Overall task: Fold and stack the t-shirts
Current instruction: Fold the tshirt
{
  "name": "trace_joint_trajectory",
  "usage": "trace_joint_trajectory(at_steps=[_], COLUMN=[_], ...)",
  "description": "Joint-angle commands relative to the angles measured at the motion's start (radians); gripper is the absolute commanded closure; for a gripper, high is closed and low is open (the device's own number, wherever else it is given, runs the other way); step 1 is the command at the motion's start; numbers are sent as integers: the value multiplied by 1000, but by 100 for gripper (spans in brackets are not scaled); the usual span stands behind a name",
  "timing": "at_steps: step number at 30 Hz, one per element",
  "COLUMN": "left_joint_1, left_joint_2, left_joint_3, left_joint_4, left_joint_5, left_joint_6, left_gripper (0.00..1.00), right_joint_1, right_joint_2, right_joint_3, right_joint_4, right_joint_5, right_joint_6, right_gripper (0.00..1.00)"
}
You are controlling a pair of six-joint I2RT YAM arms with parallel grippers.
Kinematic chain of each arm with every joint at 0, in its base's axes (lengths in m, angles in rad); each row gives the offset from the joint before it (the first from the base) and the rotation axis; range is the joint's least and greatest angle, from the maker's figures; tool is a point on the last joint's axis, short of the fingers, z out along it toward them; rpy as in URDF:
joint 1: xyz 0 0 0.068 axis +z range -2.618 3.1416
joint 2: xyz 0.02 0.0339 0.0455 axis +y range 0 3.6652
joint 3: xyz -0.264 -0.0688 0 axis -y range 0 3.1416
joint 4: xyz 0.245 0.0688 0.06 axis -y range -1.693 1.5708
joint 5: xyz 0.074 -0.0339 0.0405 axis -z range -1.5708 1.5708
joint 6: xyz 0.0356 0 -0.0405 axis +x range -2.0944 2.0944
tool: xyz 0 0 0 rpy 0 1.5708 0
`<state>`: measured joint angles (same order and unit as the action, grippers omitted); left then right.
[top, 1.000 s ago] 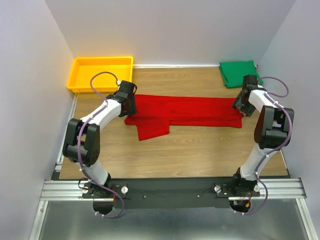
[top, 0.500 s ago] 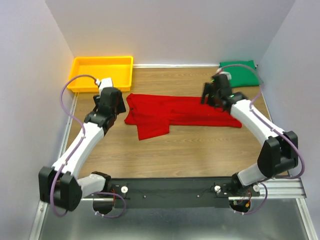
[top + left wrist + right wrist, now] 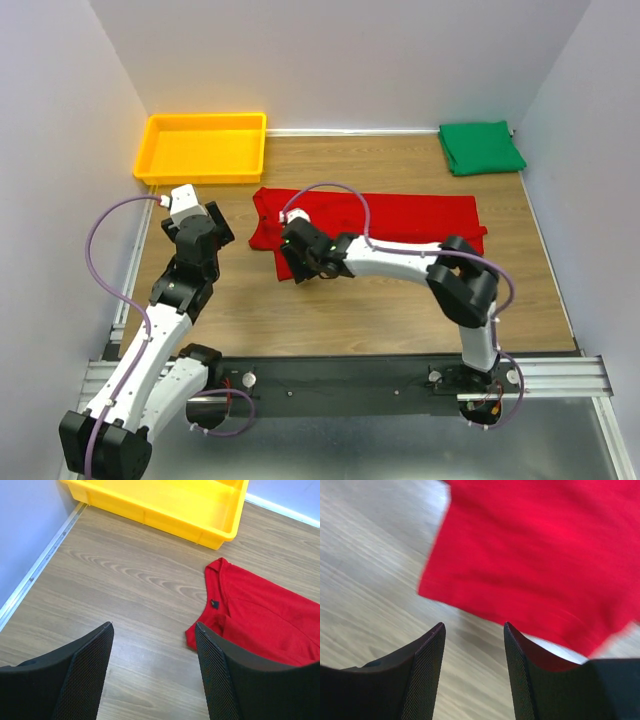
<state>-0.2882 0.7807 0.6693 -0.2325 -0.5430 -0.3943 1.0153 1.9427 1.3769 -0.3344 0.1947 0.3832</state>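
Yellow tray sits far left; left gripper gapes over the table holding nothing, right gripper gapes, unladen, at the red t-shirt edge.

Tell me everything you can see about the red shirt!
The red t-shirt is plain, soft-looking cloth, no print. It lies flat on the wooden table, folded into a long band running left to right, with a flap sticking out toward the arms at its left end. A small dark tag shows at the neck. The open right gripper is at that flap's edge, holding nothing; whether it touches the cloth is unclear.
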Motion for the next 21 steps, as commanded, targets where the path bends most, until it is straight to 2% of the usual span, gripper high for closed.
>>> trace_joint_trajectory(at_steps=[1, 11, 15, 18, 19, 21], left_joint_1=[4, 6, 9, 7, 9, 9], left_joint_2=[-21, -9, -9, -11, -9, -9], left_joint_3=[-13, -13, -13, -16, -14, -16], left_joint_4=[79, 87, 90, 94, 93, 96], left_joint_5=[-63, -43, -41, -38, -37, -37], left_joint_6=[0, 3, 8, 11, 12, 12], left_gripper=[27, 28, 28, 28, 28, 28], right_joint_1=[43, 62, 60, 60, 60, 62], right_joint_2=[105, 239, 251, 237, 230, 205], right_joint_3=[106, 202, 180, 174, 175, 185], right_joint_4=[26, 26, 25, 24, 24, 26], right_joint_5=[17, 11, 37, 67, 95, 136], right_joint_6=[-35, -53, -66, -78, -84, -102], right_gripper=[43, 46, 59, 76, 98, 99])
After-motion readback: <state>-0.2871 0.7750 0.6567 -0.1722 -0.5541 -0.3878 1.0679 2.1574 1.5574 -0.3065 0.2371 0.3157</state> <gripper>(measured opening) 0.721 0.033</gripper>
